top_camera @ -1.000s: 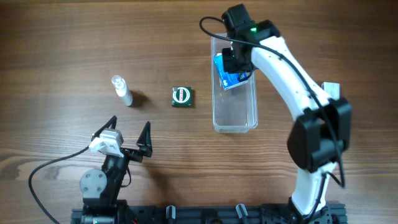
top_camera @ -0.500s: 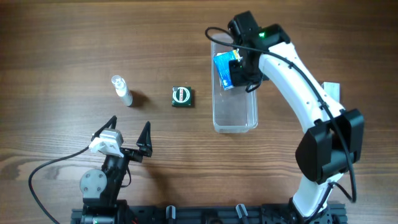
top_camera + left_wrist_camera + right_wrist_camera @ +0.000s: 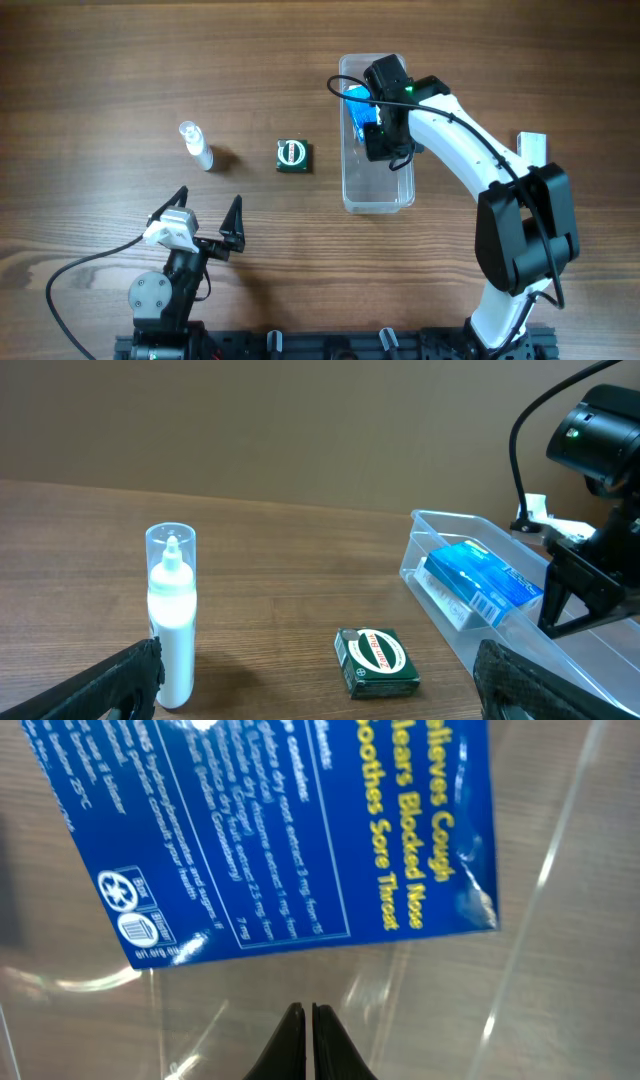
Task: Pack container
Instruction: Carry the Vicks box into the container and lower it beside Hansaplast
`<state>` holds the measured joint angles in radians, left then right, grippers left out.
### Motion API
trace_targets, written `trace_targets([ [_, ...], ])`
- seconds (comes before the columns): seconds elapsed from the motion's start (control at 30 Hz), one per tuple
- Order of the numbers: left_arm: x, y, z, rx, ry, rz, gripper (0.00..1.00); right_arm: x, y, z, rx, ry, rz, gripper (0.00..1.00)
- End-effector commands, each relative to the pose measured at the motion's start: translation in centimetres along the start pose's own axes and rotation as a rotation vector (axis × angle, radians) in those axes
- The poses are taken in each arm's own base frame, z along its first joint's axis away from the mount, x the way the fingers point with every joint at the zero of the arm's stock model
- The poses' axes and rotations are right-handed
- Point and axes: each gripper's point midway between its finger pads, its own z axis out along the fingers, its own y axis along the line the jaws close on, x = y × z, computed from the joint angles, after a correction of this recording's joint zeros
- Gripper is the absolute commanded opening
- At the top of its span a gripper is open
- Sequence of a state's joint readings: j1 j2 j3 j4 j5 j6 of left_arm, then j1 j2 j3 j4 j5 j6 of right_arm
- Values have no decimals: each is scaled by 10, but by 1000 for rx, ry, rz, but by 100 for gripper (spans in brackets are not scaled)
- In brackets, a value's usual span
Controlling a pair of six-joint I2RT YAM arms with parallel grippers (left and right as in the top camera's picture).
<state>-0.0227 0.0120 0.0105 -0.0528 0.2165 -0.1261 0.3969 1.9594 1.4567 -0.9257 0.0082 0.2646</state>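
Over the container (image 3: 380, 195), the right hand (image 3: 303, 1020) is clenched on nothing beside the blue box (image 3: 357, 110) and should be lifted straight up so the box is not dragged.

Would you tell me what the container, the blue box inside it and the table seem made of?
The container: clear glossy plastic, see-through with glints. The blue box: probably printed cardboard, sharp folded edges. The table: wood or wood-look laminate, visible grain.
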Motion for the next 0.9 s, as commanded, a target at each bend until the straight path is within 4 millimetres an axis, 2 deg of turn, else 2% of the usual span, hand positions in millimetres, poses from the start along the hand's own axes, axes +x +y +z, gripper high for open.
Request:
trace_targets([
  [0.0,1,3,0,-15,-3,-10,100,-5,6,2,-25,-26,6,4],
  [0.4,1,3,0,-15,-3,-10,100,-26,12,1,-51,-110,40,4],
  [0.87,1,3,0,-15,-3,-10,100,-33,27,-1,-133,-132,43,4],
])
